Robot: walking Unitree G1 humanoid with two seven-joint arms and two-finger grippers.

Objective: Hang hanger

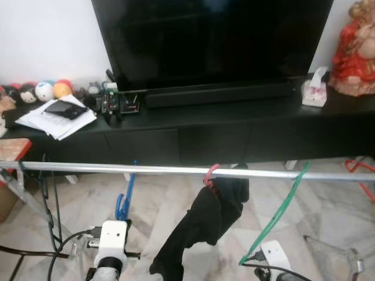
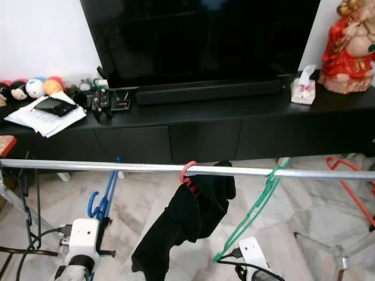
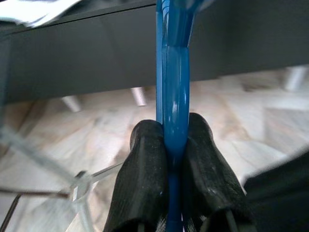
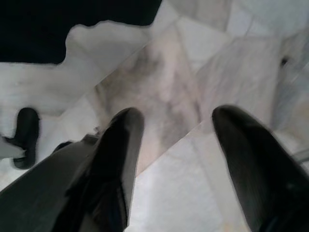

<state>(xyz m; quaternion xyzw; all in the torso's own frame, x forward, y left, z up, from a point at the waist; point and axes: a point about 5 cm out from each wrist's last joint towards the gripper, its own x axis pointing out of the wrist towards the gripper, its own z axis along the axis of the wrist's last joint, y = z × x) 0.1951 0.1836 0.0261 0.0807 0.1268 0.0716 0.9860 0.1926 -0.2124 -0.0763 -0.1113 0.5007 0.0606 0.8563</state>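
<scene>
Right now your left gripper [image 3: 175, 145] has its jaws clenched on the blue hanger [image 1: 125, 196], pinching the flat plastic edge-on so the hook points up toward the metal rail [image 1: 117, 168], just short of it. Your right gripper [image 4: 178, 145] hangs released over the floor. Beside the blue hanger, a black garment [image 1: 205, 225] and a green hanger [image 1: 280, 212] already occupy the rail, so aim left of them.

Blue hanger [image 3: 174, 96] top cropped, red hanger [image 1: 362, 170] cut by edge, black garment [image 1: 202, 225] bottom cropped
</scene>
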